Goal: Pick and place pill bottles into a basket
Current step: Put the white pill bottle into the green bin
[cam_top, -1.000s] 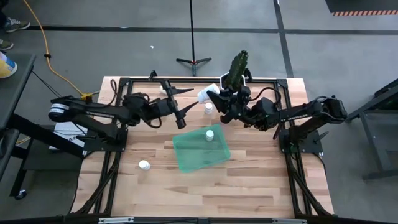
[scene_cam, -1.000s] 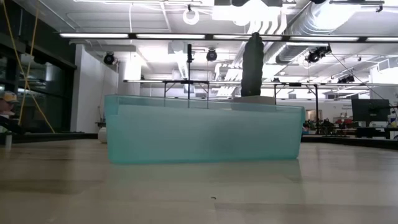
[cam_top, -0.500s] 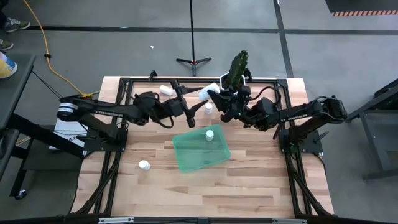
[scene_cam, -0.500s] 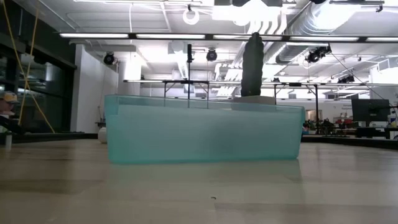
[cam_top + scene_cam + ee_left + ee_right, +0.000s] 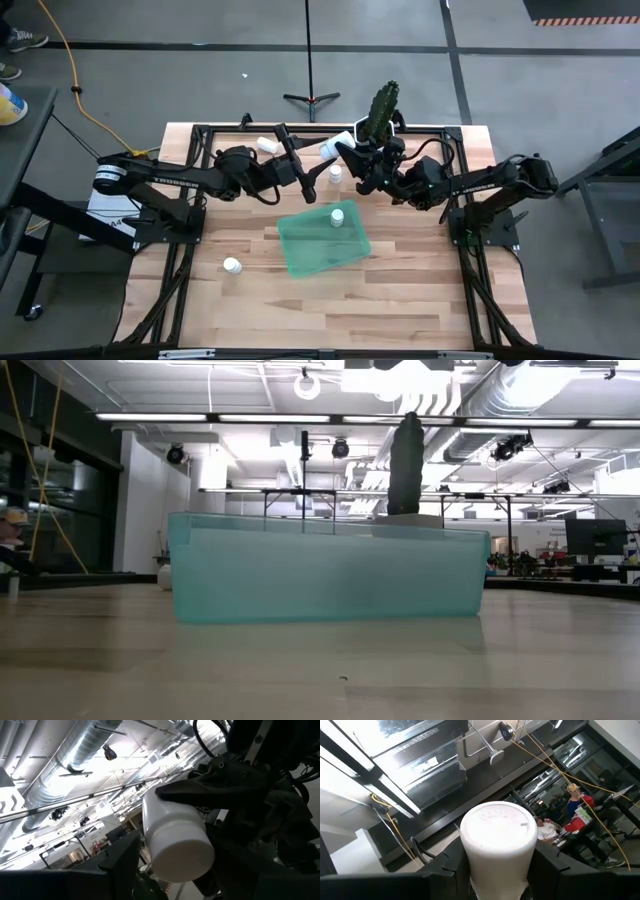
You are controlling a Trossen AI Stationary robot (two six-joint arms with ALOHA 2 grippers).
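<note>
The right gripper, in the upper middle of the high view, has its jaws closed on a pill bottle; the right wrist view shows the white base facing the camera with a dark finger on each side of the body. The left gripper sits just beside it, to the left, jaws parted fairly wide and holding nothing; its wrist view looks straight at that held bottle.

The bottle looks light, rigid and smooth, so I judge it slippery: best gripped across the middle of the cylinder, below the cap.

Both arms reach inward, low and nearly level, from opposite sides of the surface, meeting beyond the basket's upper edge.

One bottle stands inside the basket at its upper edge. Another stands between the grippers, one lies at the upper left, and one stands at the lower left, well apart from the basket.
</note>
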